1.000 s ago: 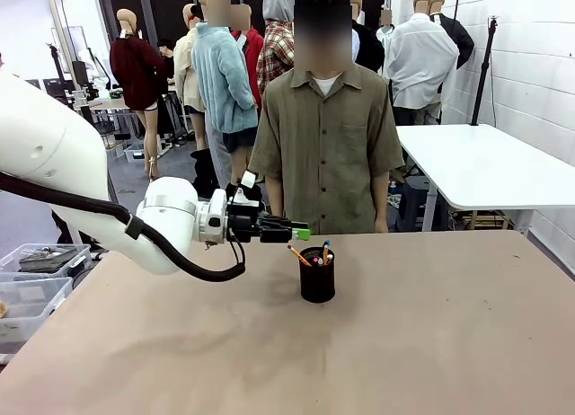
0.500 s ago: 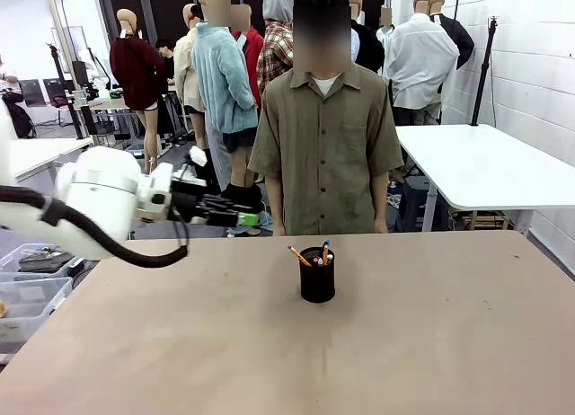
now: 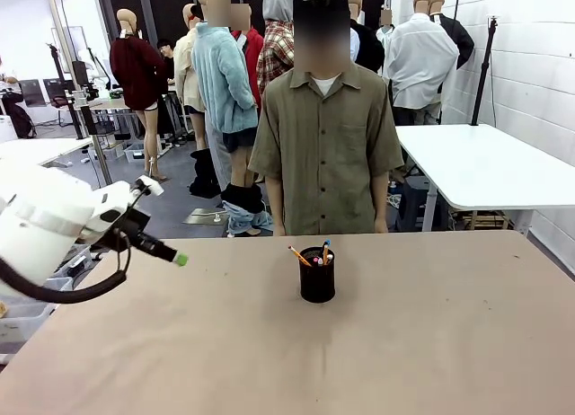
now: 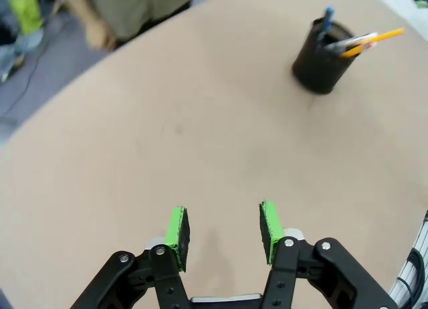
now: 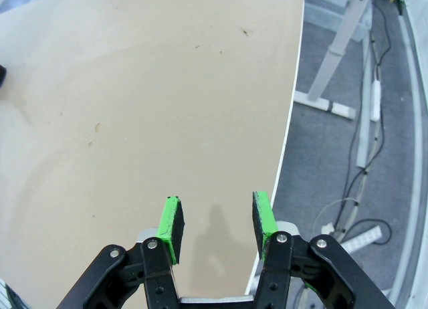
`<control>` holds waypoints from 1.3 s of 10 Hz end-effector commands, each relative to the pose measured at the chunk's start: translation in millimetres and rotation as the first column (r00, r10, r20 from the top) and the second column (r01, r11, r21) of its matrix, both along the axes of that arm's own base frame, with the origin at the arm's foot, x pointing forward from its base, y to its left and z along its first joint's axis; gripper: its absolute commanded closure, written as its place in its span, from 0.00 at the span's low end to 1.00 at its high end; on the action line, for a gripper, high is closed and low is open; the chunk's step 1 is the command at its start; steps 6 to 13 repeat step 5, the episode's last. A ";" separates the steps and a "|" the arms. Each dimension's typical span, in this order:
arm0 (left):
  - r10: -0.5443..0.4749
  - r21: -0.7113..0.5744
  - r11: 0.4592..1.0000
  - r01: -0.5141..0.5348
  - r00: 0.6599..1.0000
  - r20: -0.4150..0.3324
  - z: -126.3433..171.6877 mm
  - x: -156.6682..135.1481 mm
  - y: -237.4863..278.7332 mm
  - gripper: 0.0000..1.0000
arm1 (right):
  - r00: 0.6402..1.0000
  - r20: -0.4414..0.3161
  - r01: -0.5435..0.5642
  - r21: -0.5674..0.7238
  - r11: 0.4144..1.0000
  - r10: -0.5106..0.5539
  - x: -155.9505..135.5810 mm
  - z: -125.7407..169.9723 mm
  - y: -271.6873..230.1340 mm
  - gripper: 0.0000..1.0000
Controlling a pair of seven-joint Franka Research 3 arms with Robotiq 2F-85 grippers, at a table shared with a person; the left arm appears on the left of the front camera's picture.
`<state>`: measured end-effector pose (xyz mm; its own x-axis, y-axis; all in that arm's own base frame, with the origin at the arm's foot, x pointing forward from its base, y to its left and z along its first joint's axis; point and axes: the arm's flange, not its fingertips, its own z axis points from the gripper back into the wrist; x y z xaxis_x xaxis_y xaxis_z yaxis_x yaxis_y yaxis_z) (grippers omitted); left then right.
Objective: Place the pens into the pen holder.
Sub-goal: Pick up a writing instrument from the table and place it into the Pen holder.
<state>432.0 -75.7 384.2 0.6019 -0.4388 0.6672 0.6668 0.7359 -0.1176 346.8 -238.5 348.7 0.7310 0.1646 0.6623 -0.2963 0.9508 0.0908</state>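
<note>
**Pens in holder, both pincers empty**

Left pincer (image 4: 220,232) is hanging over bare tabletop (image 3: 431,343) w/ green pads spread, nothing btwn them. In front view it's sitting near the left edge of the tabletop, well apart from the pen holder (image 3: 317,274). Right pincer (image 5: 214,227) is also spread and empty, hovering over the tabletop's edge w/ floor and cables beyond.

Pen holder is standing upright near mid-tabletop, on the person's side, just in front of the person (image 3: 325,136). Pens (image 3: 312,255) are sticking out of its top: an orange/yellow one leaning out to one side, a blue-tipped one more upright, a pale one btwn them. In left wrist view the same cup (image 4: 324,56) is showing far up-right w/ pens (image 4: 364,41) fanning out of it.

I'm seeing no loose pens on the tabletop in any view. The person's hands are hanging by their sides, holding nothing as far as I can tell.

Judgement: placing step looks done, I'm likely in the retreat/park phase. Next move, imo: either hold clear of the cup, or, if another pen gets offered, take it w/ pads spread and drop it tip-down into the holder w/o knocking the leaning one.
</note>
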 end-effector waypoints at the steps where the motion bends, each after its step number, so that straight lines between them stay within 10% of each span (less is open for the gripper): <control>1: 0.105 0.024 0.994 -0.104 0.991 -0.078 15.3 -22.1 15.8 0.43 | 1.000 -0.006 0.000 -0.013 1.000 0.000 1.0 -1.2 0.8 0.46; 13: 0.063 0.019 0.998 -0.062 0.997 -0.040 -4.5 -10.5 12.8 0.43 | 1.000 -0.006 0.000 -0.013 1.000 0.000 1.0 -1.2 0.8 0.46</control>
